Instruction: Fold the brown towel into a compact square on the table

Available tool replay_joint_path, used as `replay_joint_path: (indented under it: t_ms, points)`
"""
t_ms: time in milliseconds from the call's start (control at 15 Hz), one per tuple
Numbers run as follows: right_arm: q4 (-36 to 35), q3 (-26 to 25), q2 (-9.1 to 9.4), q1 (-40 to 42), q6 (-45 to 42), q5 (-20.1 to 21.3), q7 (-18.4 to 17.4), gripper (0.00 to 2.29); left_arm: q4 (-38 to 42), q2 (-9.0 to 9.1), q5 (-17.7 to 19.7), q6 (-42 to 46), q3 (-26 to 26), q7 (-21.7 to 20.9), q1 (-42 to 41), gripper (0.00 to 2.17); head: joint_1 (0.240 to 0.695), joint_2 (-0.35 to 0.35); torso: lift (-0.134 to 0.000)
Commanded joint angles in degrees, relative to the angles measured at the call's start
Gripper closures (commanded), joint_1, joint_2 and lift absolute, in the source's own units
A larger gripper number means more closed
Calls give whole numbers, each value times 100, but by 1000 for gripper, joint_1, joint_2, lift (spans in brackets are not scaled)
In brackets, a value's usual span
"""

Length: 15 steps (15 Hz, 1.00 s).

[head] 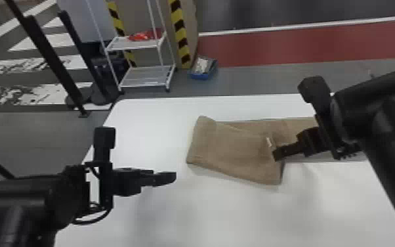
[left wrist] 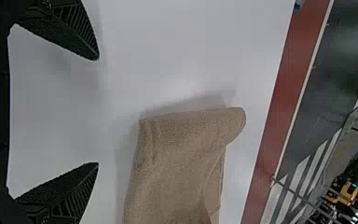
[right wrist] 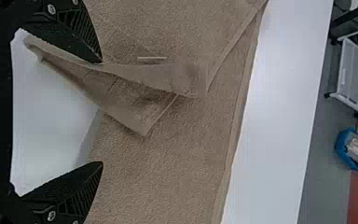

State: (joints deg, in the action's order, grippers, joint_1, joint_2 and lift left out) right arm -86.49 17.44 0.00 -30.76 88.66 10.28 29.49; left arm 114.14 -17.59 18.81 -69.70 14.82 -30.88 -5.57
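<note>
Brown towel [head: 233, 149] partly folded on the counter [head: 144, 121], toward the far edge, left portion doubled over the rest. Right gripper [head: 277, 154] at the folded layer's right end, fingers spread. Left gripper [head: 174, 176] left of towel and nearer, open. White rack [head: 144, 78] beyond, far left.

The head view looks from high and farthest, toward 12 o'clock and down on the table [head: 147, 128]. The left wrist view looks down from 8 o'clock, closer, toward about 1; the right one from 3 o'clock, toward about 11, nearest to the brown towel [head: 233, 151], which all three share.
</note>
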Motion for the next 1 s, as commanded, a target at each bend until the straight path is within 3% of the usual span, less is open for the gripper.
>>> replay_joint_path:
  t_ms: [0, 200, 933]
  points:
    - [-122, 5, 5, -61, 142, 335, -75, 107, -50, -7, 0, 31, 4, -14, -14, 76, 695, 215, -128]
    - [-404, -39, 5, -9, 142, 422, -163, 107, -94, -7, 0, 84, -14, -32, -14, 76, 695, 190, -128]
    - [-289, 93, 5, 448, 130, -316, -286, 178, -59, -7, 0, 119, -49, -41, -85, 76, 695, 222, -128]
